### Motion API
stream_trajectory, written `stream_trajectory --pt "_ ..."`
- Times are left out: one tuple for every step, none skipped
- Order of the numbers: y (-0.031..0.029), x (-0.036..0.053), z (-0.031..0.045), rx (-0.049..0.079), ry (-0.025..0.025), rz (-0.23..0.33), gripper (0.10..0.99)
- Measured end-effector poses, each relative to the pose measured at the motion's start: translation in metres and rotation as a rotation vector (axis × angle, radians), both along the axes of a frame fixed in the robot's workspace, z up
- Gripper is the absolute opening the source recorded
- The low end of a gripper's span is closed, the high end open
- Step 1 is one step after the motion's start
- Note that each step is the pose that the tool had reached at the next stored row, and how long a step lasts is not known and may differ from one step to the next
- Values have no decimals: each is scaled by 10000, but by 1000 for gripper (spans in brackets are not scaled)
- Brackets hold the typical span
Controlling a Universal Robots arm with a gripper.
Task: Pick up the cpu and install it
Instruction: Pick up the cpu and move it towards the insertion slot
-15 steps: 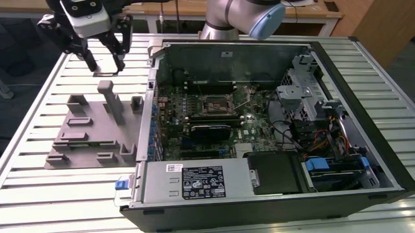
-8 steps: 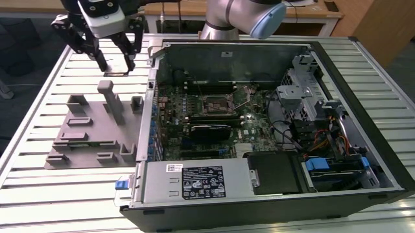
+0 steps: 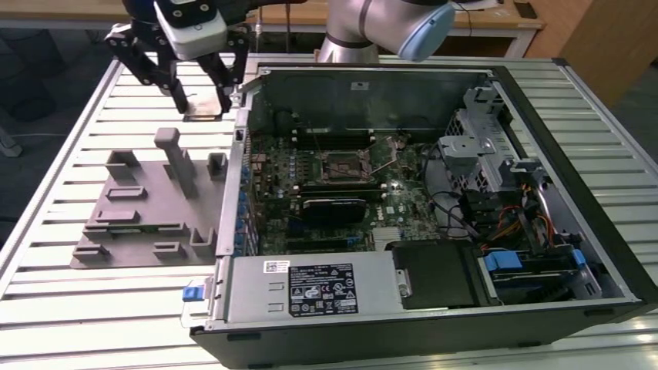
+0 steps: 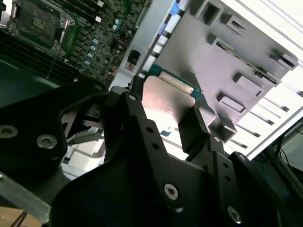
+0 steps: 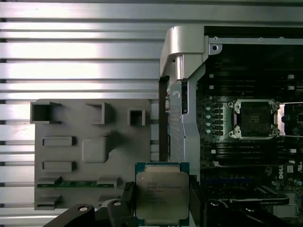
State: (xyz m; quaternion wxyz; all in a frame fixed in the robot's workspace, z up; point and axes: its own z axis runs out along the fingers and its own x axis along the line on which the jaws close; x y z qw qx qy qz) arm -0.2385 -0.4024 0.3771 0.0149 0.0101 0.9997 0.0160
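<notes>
Gripper (image 3: pixel 206 109) fingers (image 4: pixel 194 127) clenched on cpu (image 5: pixel 162 196), held above bench (image 3: pixel 72 139) beside case (image 3: pixel 360 96) corner, well apart from socket (image 3: pixel 340 166); likely risks: slipping from so thin an edge grip, or landing skewed and damaging socket.

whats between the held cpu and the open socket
In the first wrist view, the computer case's silver metal side wall separates the silver-topped square cpu from the socket.

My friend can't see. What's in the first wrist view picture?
The gripper holds the cpu, silver top showing, close to a grey holder tray and an open computer case. The case's motherboard socket stands open.
</notes>
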Motion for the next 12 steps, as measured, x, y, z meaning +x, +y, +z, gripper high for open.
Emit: stream_trajectory --pt "0 28 0 1 0 0 541" --pt "0 57 -1 1 0 1 541" --pt "0 88 0 0 1 2 541" --pt "0 117 0 0 2 1 541" --pt "0 146 0 1 3 1 541" --pt "0 177 0 0 4 1 541" --pt "0 208 0 0 5 0 541" --pt "0 240 0 0 6 1 541" --pt "0 272 0 0 7 2 541" --pt "0 304 0 0 8 1 541" --pt "0 335 0 1 8 1 541" --pt "0 364 0 0 9 0 541"
